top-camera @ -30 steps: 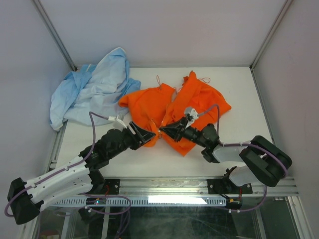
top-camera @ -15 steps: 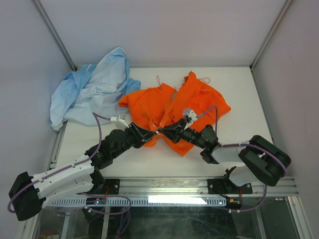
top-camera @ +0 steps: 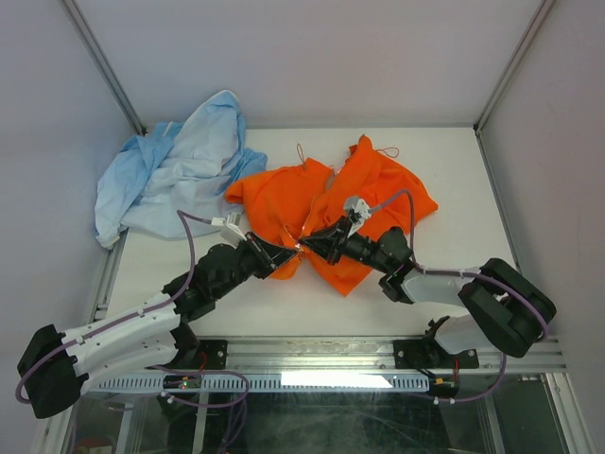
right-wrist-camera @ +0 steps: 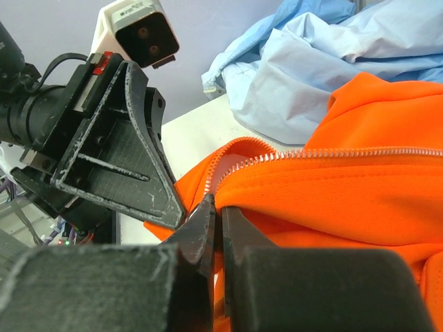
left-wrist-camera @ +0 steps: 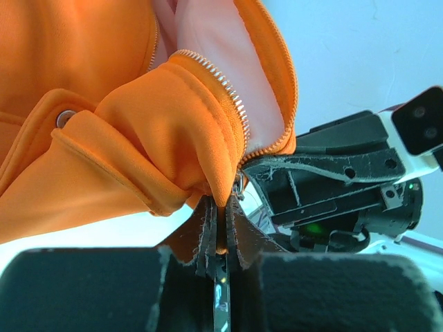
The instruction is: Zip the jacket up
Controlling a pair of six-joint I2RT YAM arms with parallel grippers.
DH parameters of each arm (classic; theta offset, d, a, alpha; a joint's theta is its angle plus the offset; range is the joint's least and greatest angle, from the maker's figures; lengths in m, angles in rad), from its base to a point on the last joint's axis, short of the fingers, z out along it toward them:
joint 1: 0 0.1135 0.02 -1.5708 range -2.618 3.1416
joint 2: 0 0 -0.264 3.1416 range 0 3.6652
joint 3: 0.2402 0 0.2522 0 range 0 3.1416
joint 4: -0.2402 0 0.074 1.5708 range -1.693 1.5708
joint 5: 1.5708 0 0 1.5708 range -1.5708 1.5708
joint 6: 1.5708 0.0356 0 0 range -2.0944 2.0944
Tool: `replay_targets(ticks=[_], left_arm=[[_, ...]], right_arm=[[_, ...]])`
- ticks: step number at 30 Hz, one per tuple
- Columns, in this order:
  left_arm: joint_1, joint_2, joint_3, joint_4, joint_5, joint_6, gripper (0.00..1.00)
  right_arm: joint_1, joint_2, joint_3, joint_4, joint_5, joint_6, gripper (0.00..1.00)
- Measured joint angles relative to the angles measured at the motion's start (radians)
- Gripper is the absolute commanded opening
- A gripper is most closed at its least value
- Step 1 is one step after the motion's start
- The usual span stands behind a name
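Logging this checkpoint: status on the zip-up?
Left gripper shut on jacket by zipper. Right gripper shut on facing edge. Zipper open. Blue cloth back left, not blocking.

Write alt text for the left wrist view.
The left arm's fingers pinch the orange jacket beside its zipper teeth, pale pink lining showing above. The right arm's fingers pinch the facing edge alongside.

Both arms reach inward, their fingertips meeting at the middle.
The left arm [top-camera: 142, 322] stretches low from the near left corner, slanting far and right. The right arm [top-camera: 454, 284] folds at its elbow by the near right edge, with its forearm running left. The left gripper [top-camera: 291, 250] and right gripper [top-camera: 310, 244] face tip to tip, just beside each other, each with jaws pressed together on an edge of the jacket [top-camera: 378, 189].
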Motion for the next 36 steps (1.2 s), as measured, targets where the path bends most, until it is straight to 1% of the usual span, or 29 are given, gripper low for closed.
replay_targets(ticks=[6, 10, 14, 21, 22, 23, 24, 26, 29, 31, 34, 36], left_arm=[[0.013, 0.067, 0.016, 0.036, 0.004, 0.064, 0.0], [0.012, 0.072, 0.017, 0.047, 0.006, 0.097, 0.0], [0.021, 0.122, 0.032, 0.058, 0.015, 0.125, 0.0], [0.077, 0.184, 0.04, 0.086, 0.097, 0.148, 0.0], [0.088, 0.185, 0.041, 0.086, 0.109, 0.148, 0.0], [0.096, 0.185, 0.043, 0.085, 0.12, 0.149, 0.0], [0.105, 0.188, 0.047, 0.082, 0.135, 0.151, 0.0], [0.114, 0.193, 0.058, 0.055, 0.164, 0.162, 0.0], [0.12, 0.206, 0.069, 0.038, 0.194, 0.167, 0.0], [0.124, 0.216, 0.073, 0.029, 0.21, 0.168, 0.0], [0.124, 0.229, 0.074, 0.023, 0.234, 0.168, 0.0], [0.124, 0.233, 0.075, 0.023, 0.249, 0.168, 0.0]], right_arm=[[-0.04, 0.0, 0.074, -0.154, -0.065, -0.03, 0.0], [-0.056, 0.0, 0.08, -0.189, -0.085, -0.035, 0.0], [-0.077, 0.0, 0.092, -0.233, -0.101, -0.035, 0.0], [-0.094, 0.0, 0.122, -0.344, -0.096, -0.033, 0.0], [-0.094, -0.002, 0.129, -0.361, -0.095, -0.033, 0.21], [-0.094, -0.007, 0.133, -0.378, -0.093, -0.034, 0.32], [-0.094, -0.021, 0.135, -0.405, -0.089, -0.052, 0.36], [-0.109, -0.068, 0.136, -0.468, -0.069, -0.103, 0.4], [-0.124, -0.182, 0.14, -0.585, -0.024, -0.198, 0.44], [-0.118, -0.259, 0.14, -0.646, 0.0, -0.257, 0.45], [-0.081, -0.358, 0.14, -0.743, 0.032, -0.343, 0.55], [-0.024, -0.415, 0.138, -0.806, 0.061, -0.43, 0.56]])
